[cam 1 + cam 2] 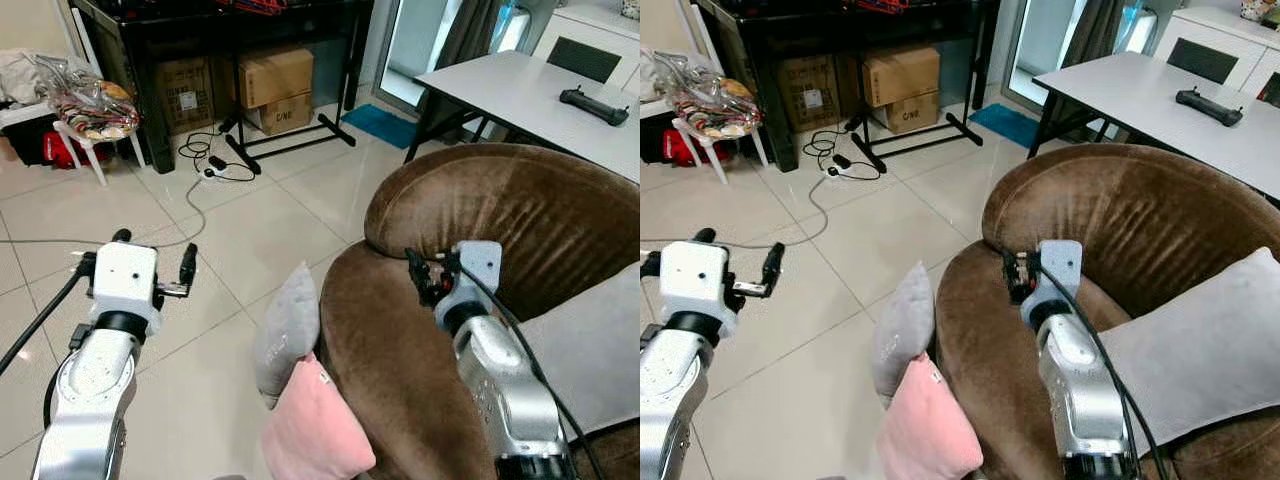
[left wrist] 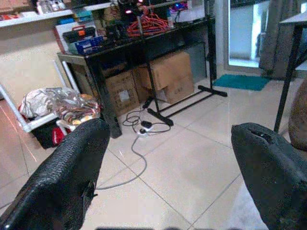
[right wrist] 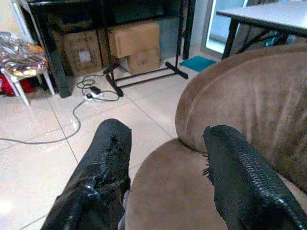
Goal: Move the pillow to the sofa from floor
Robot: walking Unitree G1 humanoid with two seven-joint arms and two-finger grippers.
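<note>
A grey pillow [image 1: 290, 328] stands on edge on the tiled floor, leaning against the front of the brown sofa [image 1: 500, 215]. A pink pillow [image 1: 312, 428] leans against the sofa too, just nearer me. My left gripper [image 1: 154, 252] is open and empty, raised over the floor to the left of the grey pillow. Over the sofa's seat, right of the pillows, my right gripper [image 1: 428, 272] is also open and empty. A larger grey cushion [image 1: 1200, 345] lies on the sofa seat at the right.
A black rack [image 1: 250, 20] with cardboard boxes [image 1: 275, 85] under it stands at the back. A cable with a power strip [image 1: 212, 165] trails over the floor. At the far left is a white stool [image 1: 85, 135] with bags; a white table [image 1: 530, 95] stands behind the sofa.
</note>
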